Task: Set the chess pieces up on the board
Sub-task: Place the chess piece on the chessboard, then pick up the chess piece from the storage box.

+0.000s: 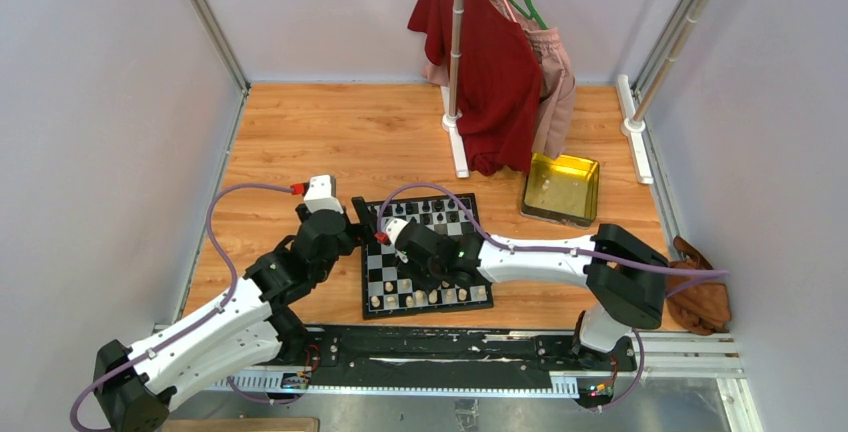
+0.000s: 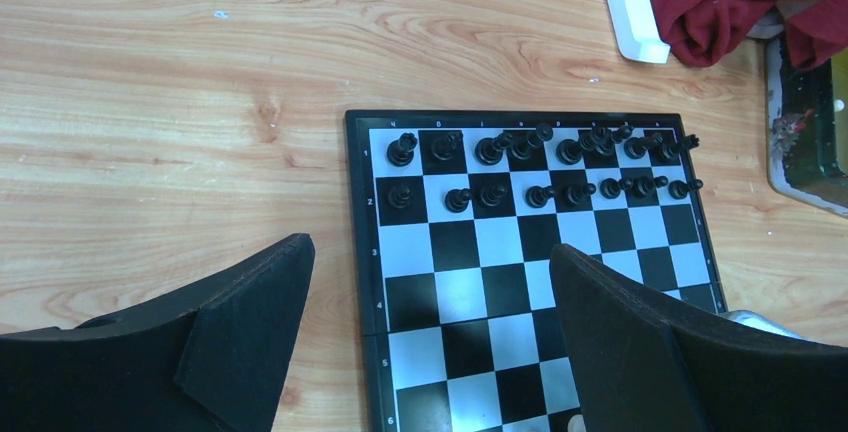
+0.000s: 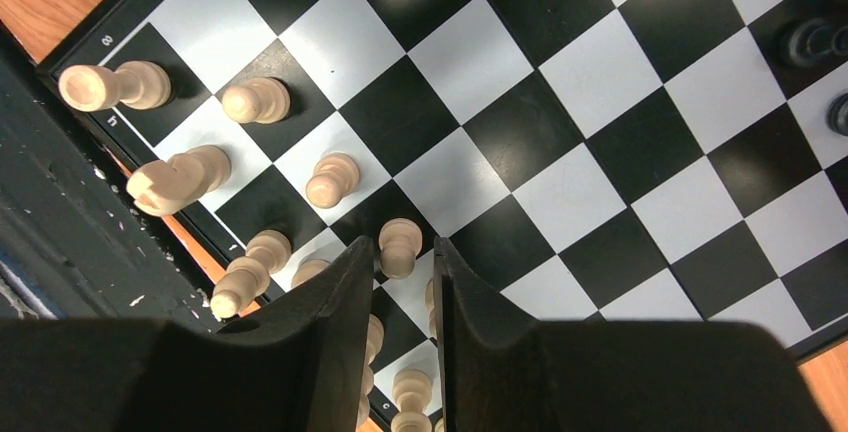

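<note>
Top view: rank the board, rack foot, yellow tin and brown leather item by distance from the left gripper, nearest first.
From the left gripper:
1. board, right beside it.
2. rack foot, just beyond the board's far edge.
3. yellow tin, past the board's far right corner.
4. brown leather item, farthest right, on the near side.

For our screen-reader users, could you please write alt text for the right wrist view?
The right gripper, fingers narrowly parted, flanks a cream pawn on the board. More cream pieces stand along the board's edge at left; black pieces show at top right.
</note>
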Controlling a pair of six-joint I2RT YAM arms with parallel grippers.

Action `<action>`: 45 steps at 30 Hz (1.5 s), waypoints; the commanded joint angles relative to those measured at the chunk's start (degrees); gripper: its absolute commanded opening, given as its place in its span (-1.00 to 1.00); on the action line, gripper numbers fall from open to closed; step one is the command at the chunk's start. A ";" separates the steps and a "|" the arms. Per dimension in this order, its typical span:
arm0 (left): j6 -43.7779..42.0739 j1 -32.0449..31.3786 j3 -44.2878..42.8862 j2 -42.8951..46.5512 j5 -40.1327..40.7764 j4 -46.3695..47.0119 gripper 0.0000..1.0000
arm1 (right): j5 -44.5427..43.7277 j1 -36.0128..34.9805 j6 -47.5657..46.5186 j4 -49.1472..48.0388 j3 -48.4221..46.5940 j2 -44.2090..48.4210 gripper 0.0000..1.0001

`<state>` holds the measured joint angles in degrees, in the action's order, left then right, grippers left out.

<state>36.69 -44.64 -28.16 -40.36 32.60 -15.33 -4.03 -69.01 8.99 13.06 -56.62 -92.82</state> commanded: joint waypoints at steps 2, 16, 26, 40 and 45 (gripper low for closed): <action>0.62 0.35 -1.65 -0.83 0.72 1.97 0.88 | 0.34 -0.76 -1.68 1.99 -2.23 2.53 -0.34; 0.45 0.35 -2.05 -1.82 0.65 2.53 0.88 | -5.90 -0.26 -0.95 3.56 -1.61 10.27 -0.35; -0.30 0.35 -1.29 -2.93 -0.01 4.87 0.88 | -16.21 21.37 3.60 3.18 5.10 22.97 -0.36; -0.87 0.35 -2.00 -8.31 -2.76 8.83 0.89 | -12.53 51.24 7.17 -1.52 8.98 18.87 -0.36; -1.00 0.35 -1.89 -9.39 -2.86 9.88 0.89 | -11.24 55.40 7.76 -3.09 7.71 14.10 -0.36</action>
<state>36.36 -44.64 -28.49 -49.21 29.61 -8.54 -16.80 -16.29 15.38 12.38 -48.31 -75.61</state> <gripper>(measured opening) 0.941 0.321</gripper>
